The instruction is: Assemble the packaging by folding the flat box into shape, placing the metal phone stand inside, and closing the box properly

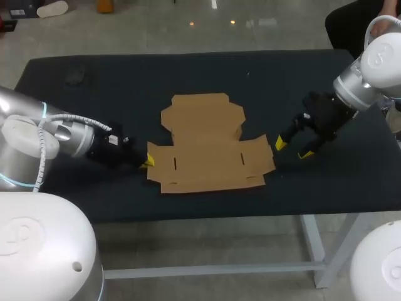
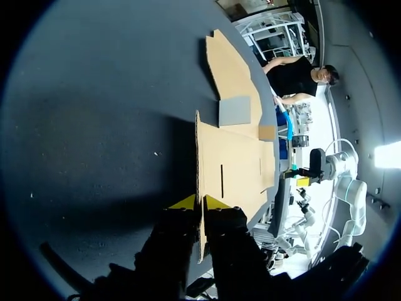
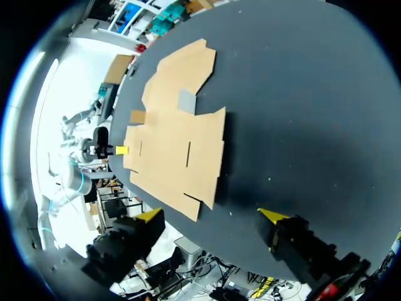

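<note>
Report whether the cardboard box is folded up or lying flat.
Flat: the brown cardboard box blank lies spread on the black table, no walls raised. The left jaws grip its edge.

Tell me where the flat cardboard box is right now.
In the head view the flat cardboard box lies centred on the table, left edge pinched by the left gripper, the open right gripper just off its right edge.
</note>
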Robot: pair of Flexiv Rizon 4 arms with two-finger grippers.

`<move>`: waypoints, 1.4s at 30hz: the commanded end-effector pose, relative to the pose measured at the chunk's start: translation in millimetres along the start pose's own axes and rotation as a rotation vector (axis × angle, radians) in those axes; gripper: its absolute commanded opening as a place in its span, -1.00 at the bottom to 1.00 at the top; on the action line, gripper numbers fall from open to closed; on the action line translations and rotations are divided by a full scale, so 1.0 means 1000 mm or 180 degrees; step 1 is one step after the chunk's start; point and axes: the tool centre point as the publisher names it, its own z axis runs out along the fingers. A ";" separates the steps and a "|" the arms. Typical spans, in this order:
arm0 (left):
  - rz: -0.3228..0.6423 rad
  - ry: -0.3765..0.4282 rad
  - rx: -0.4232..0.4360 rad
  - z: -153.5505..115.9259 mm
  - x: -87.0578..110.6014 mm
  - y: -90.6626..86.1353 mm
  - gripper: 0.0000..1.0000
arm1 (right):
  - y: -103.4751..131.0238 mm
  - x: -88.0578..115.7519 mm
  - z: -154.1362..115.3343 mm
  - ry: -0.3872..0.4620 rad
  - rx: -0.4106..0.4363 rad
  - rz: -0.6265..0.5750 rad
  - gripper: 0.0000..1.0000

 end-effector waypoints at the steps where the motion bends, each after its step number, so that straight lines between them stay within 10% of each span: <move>1: -0.0006 -0.0034 0.0006 -0.003 0.002 -0.001 1.00 | 0.000 -0.001 -0.001 0.0014 0.0010 -0.0006 1.00; 25: 0.0156 -0.0667 0.0212 -0.065 0.041 0.044 1.00 | 0.000 -0.001 -0.001 0.0014 0.0010 -0.0006 1.00; 28: 0.0169 -0.0686 0.0221 -0.068 0.043 0.049 -0.25 | 0.000 -0.001 -0.001 0.0014 0.0010 -0.0006 1.00; 29: 0.0173 -0.0689 0.0223 -0.068 0.043 0.050 -1.00 | 0.000 -0.001 -0.001 0.0014 0.0010 -0.0006 1.00; 33: 0.0191 -0.0702 0.0222 -0.071 0.045 0.056 -1.00 | -0.005 0.000 -0.001 -0.0009 -0.0026 0.0016 1.00; 35: 0.0201 -0.0711 0.0213 -0.071 0.046 0.059 -1.00 | -0.008 0.002 -0.001 -0.0033 -0.0071 0.0041 -0.01; 39: 0.0209 -0.0721 0.0182 -0.072 0.047 0.064 -1.00 | -0.016 0.004 -0.001 -0.0048 -0.0138 0.0055 -1.00; 42: 0.0220 -0.0721 0.0162 -0.073 0.048 0.069 -1.00 | -0.023 0.006 0.000 -0.0065 -0.0200 0.0054 -1.00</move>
